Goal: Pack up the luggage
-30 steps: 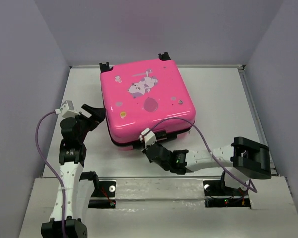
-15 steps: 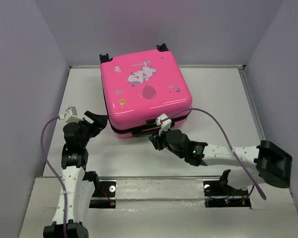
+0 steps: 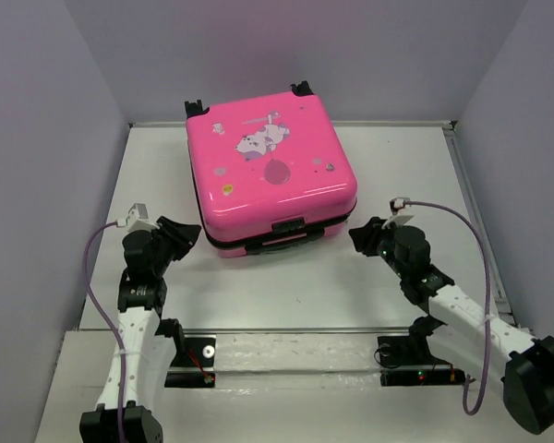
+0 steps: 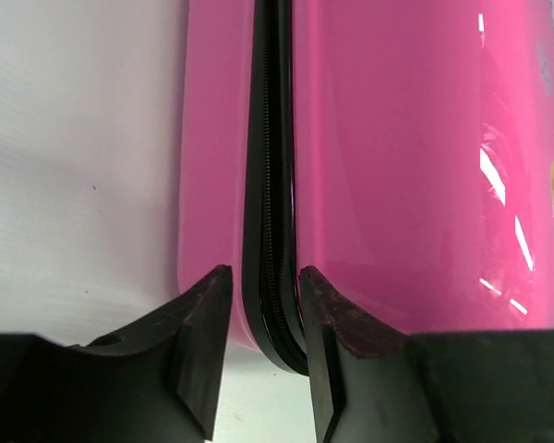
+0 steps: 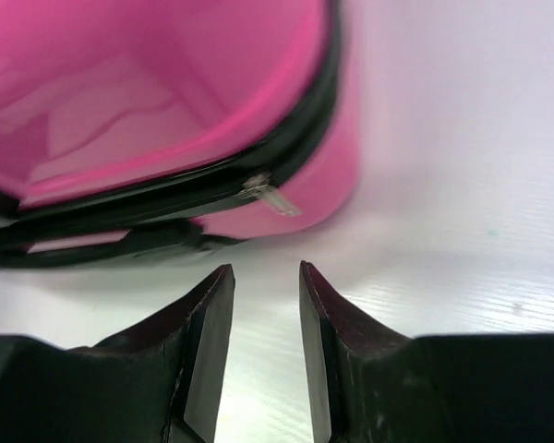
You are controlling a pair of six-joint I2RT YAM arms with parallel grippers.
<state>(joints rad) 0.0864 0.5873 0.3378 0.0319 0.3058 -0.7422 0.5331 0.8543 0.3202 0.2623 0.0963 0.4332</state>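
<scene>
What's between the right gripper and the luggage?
Just bare table, per the right wrist view. The right gripper sits apart from the luggage; its zipper pull sticks out nearest.

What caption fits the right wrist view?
Open right end effector facing the zipper pull on the pink luggage, nothing gripped.

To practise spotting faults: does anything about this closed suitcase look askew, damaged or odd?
Only slightly. The pink suitcase lies turned at an angle to the edges of the table, and a zipper pull sticks out loose at its near right corner. No damage or spill shows.
</scene>
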